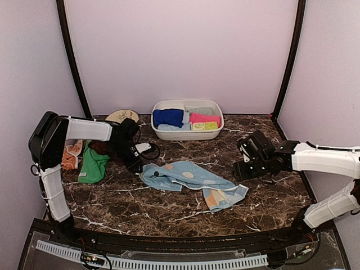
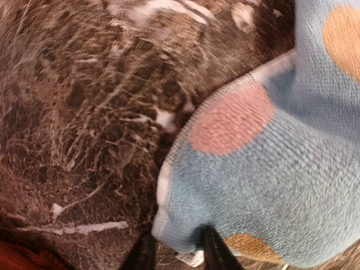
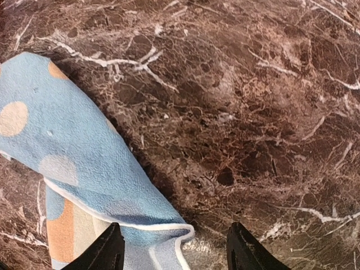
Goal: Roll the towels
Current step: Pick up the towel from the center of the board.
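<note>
Since left gripper point(image 2: 177, 256) has narrow fingers astride only the corner hem of the dotted towel point(image 1: 191, 177), crumpled mid table point(image 1: 124, 211), clamp unconfirmed, a pull may slip it; right gripper point(image 3: 177, 253) wide, empty, near other end.

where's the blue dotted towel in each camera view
top external: dotted towel spread across the middle of the table.
left wrist: dotted towel fills the right side, corner at bottom centre.
right wrist: dotted towel at lower left, hem curling at the bottom.
shared landmark: the dark marble table with white veins.
</note>
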`<state>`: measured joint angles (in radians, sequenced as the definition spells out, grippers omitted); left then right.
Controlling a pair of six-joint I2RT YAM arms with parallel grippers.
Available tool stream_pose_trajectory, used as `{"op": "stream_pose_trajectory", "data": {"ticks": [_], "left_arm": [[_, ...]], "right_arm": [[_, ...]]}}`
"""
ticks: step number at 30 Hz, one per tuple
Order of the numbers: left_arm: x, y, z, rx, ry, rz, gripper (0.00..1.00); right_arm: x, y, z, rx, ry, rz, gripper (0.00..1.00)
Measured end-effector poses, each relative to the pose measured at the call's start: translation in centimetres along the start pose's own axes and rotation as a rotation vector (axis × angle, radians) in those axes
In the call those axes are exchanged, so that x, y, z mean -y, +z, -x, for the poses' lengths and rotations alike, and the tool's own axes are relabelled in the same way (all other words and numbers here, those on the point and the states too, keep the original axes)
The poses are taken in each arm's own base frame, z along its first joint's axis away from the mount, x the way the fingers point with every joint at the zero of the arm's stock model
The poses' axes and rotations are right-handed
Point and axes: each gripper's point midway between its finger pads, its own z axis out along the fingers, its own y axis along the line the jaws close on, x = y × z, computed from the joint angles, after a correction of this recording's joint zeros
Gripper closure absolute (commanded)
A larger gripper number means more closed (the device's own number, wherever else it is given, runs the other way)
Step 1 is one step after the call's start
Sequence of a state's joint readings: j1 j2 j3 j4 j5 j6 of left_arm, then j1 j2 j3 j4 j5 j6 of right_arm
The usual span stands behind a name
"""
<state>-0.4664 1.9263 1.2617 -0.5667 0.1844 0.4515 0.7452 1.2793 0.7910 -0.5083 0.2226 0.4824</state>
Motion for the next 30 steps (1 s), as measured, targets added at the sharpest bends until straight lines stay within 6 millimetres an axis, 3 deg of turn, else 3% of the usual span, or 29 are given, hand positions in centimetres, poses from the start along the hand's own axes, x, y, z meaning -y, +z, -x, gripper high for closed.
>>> {"op": "stream_pose_trajectory", "data": {"ticks": [2, 7, 12, 17, 19, 20, 22, 23, 27, 30], "left_arm": [[0.2, 0.1, 0.5, 0.009, -0.01, -0.019, 1.0], [0.3, 0.1, 1.2, 0.019, -0.02, -0.06, 1.0], [0.0, -0.7, 1.6, 0.019, -0.032, -0.065, 1.0], [-0.7, -2.5, 3.4, 0.057, -0.026, -0.042, 1.0], [-1.0, -3.8, 4.4, 0.089, -0.019, -0.026, 1.0], [-1.1, -4.4, 4.7, 0.102, -0.017, -0.019, 1.0], [-1.2, -5.6, 5.4, 0.128, -0.011, -0.006, 1.0], [-1.3, -6.5, 5.8, 0.144, -0.007, 0.006, 1.0], [-1.8, -7.6, 6.4, 0.16, -0.002, 0.038, 1.0], [-2.8, -9.2, 7.7, 0.182, 0.005, 0.09, 1.0]], "right_arm": [[0.3, 0.3, -0.9, -0.024, 0.012, -0.008, 0.38], [1.2, 1.1, -3.9, -0.108, 0.036, -0.027, 0.36], [0.7, 1.1, -4.5, -0.139, 0.079, 0.0, 0.36], [0.3, 1.8, -5.9, -0.168, 0.124, 0.032, 0.4], [0.4, 2.1, -6.8, -0.188, 0.139, 0.035, 0.49], [0.5, 2.2, -7.1, -0.194, 0.142, 0.036, 0.61], [0.4, 2.3, -7.4, -0.2, 0.159, 0.039, 0.95], [0.4, 2.3, -7.3, -0.197, 0.16, 0.042, 1.0], [0.4, 2.3, -6.7, -0.172, 0.163, 0.035, 1.0], [0.7, 1.6, -4.6, -0.125, 0.135, -0.001, 1.0]]}}
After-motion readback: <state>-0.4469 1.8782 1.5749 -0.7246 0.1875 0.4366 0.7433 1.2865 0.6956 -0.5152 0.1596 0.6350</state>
